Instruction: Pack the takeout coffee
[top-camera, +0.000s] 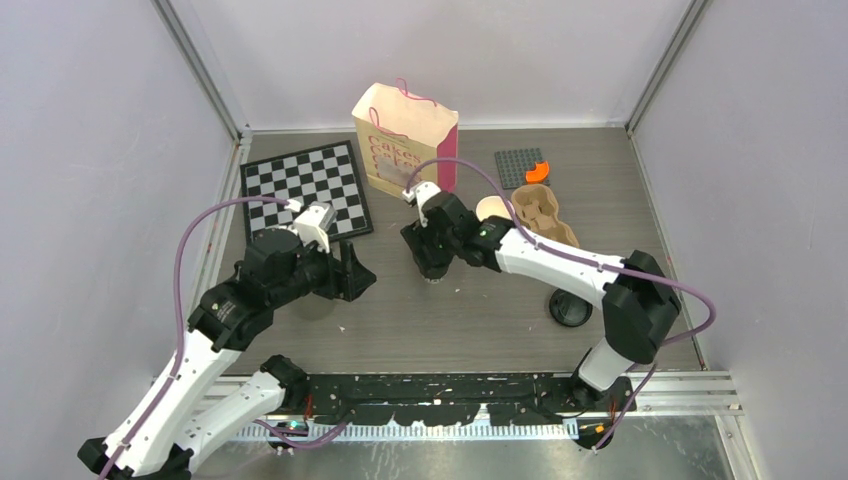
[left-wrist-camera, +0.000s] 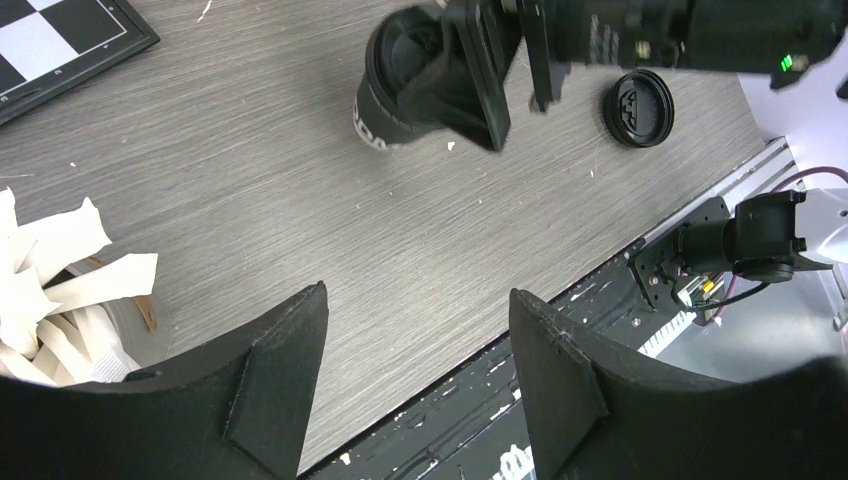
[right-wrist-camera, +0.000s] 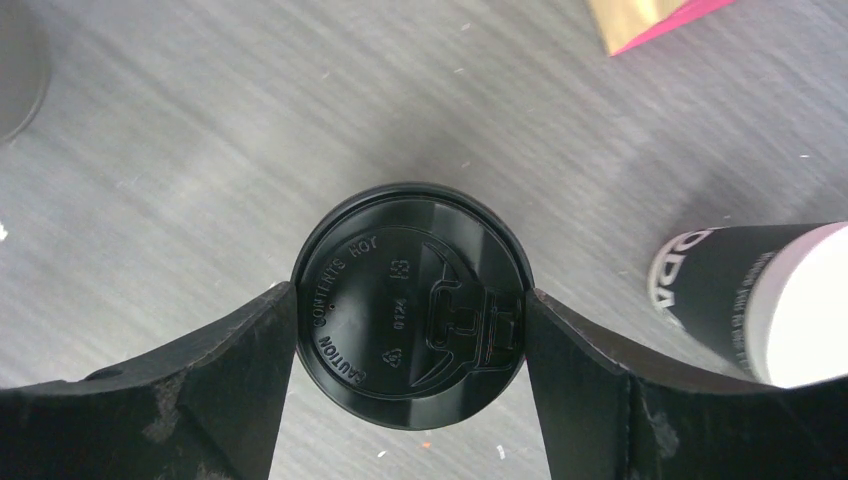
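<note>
A black coffee cup (right-wrist-camera: 400, 250) with its black lid on is held above the table, mid-table in the top view. My right gripper (right-wrist-camera: 408, 292) reaches down over it, and both fingertips press against the lid's rim on opposite sides. In the left wrist view the same cup (left-wrist-camera: 395, 90) shows between those fingers. A second cup (right-wrist-camera: 740, 295) stands upright to the right, lidless, its white inside showing. A loose black lid (top-camera: 570, 308) rests near the right arm's base. My left gripper (left-wrist-camera: 417, 292) hovers open and empty over the table in front of the chessboard.
A brown cup carrier (top-camera: 545, 215) sits behind the right arm. A paper bag (top-camera: 405, 140) stands at the back centre. A chessboard (top-camera: 305, 188) lies at the back left. A grey cup of white sticks (left-wrist-camera: 60, 290) is beside my left gripper.
</note>
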